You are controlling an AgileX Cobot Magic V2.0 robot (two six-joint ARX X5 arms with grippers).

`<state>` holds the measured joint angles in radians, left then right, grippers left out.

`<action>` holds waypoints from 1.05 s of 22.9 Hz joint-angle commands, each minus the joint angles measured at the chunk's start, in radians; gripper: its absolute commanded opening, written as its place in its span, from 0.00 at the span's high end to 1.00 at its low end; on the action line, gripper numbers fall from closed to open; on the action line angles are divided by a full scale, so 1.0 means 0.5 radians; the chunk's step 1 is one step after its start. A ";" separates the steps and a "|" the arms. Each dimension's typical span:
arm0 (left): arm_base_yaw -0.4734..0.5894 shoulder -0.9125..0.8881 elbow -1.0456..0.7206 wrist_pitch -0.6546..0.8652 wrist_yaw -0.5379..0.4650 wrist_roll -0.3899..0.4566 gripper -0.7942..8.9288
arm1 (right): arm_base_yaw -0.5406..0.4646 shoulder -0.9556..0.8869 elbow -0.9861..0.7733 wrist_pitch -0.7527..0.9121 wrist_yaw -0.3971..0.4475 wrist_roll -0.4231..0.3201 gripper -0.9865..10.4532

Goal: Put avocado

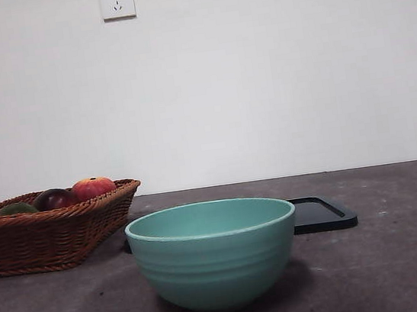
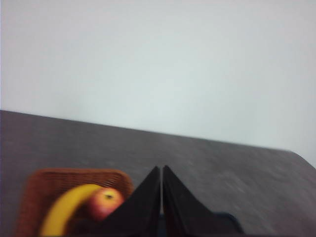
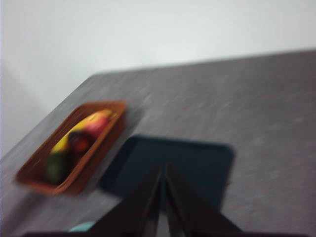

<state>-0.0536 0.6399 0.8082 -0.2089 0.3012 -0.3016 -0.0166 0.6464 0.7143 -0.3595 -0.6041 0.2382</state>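
Woven wicker basket point(image 1: 50, 234), glossy ridged teal bowl point(image 1: 214, 254), matt black tray point(image 1: 324, 214)

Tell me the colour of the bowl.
Teal, a pale blue-green; the bowl shows best in the front view.

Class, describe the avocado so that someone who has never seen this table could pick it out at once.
Find the brown wicker basket on the left of the table, beside the black tray. The avocado lies at the basket's left end, next to a dark red-purple fruit. It is the only dull dark green fruit there.
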 commanded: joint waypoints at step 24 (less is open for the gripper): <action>-0.191 -0.177 0.237 -0.875 0.417 0.439 0.80 | 0.199 -0.137 0.291 -0.790 -0.120 -0.546 0.90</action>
<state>-0.1463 0.5438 0.9054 -0.6556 0.5026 -0.1188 0.0795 0.5705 0.8444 -0.7597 -0.6662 -0.0204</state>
